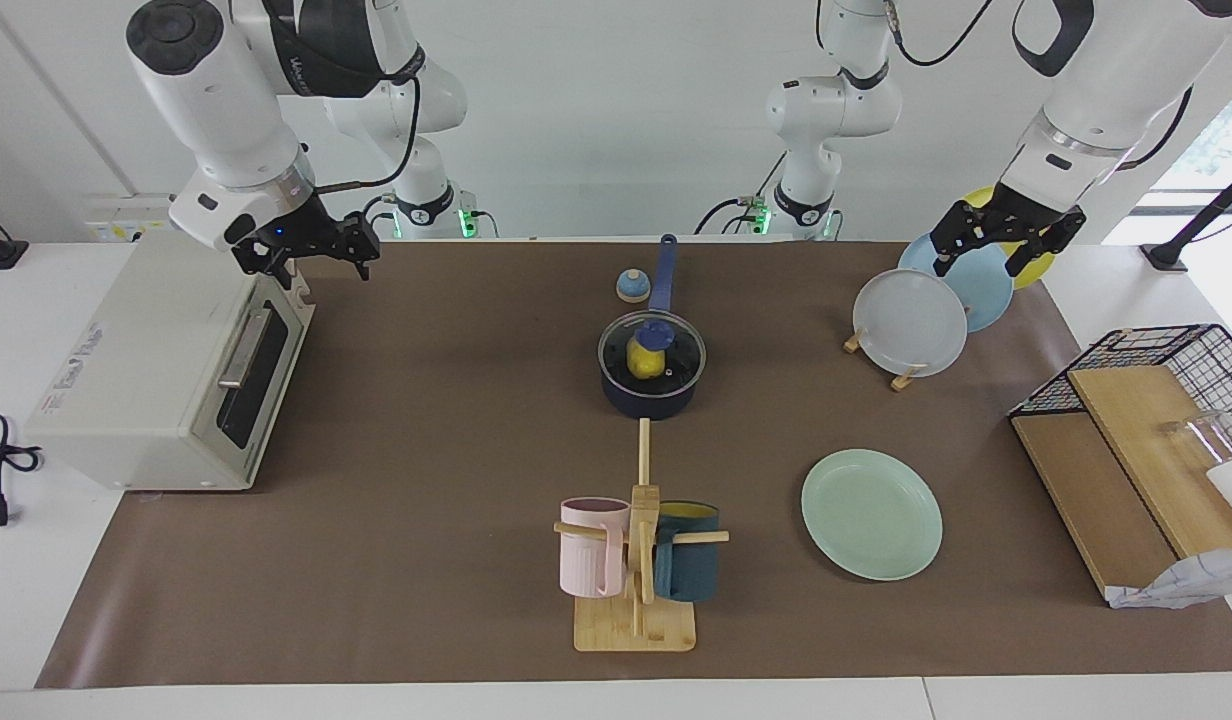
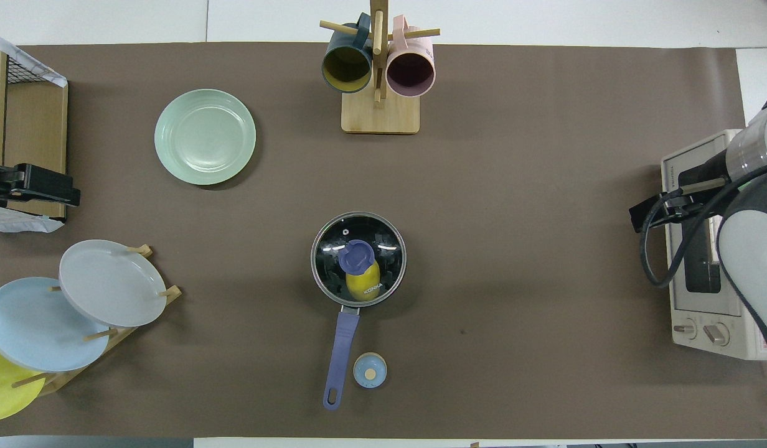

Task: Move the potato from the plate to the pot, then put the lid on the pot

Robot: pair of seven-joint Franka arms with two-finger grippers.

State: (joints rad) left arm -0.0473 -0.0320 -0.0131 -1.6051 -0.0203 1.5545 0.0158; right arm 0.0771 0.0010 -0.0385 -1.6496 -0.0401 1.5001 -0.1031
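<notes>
- Right gripper [image 1: 309, 258] hangs empty with its fingers spread, and we see it over the robots' end of the toaster oven [image 1: 146, 385], at the right arm's end of the table
- Left gripper [image 1: 1006, 245] hangs near the plate rack [image 1: 881, 345] at the left arm's end, its fingers also spread and holding nothing; in the overhead view we find only a dark tip of it at the picture's edge
- Between the two grippers, well apart from both, we see the pot [image 1: 648, 395] near the middle of the mat, its handle pointing toward the robots
- We see the lid [image 2: 358, 258] seated on the pot's rim, blue knob up
- Through the glass we see the potato [image 2: 363, 283] lying inside the pot
- Farther from the robots than the left gripper lies the plate [image 1: 871, 513], bare on the mat
- Just beside the pot's handle we see a small bell [image 1: 632, 286]
- Farther from the robots than the pot stands a mug stand [image 1: 636, 560] with a pink and a teal mug
</notes>
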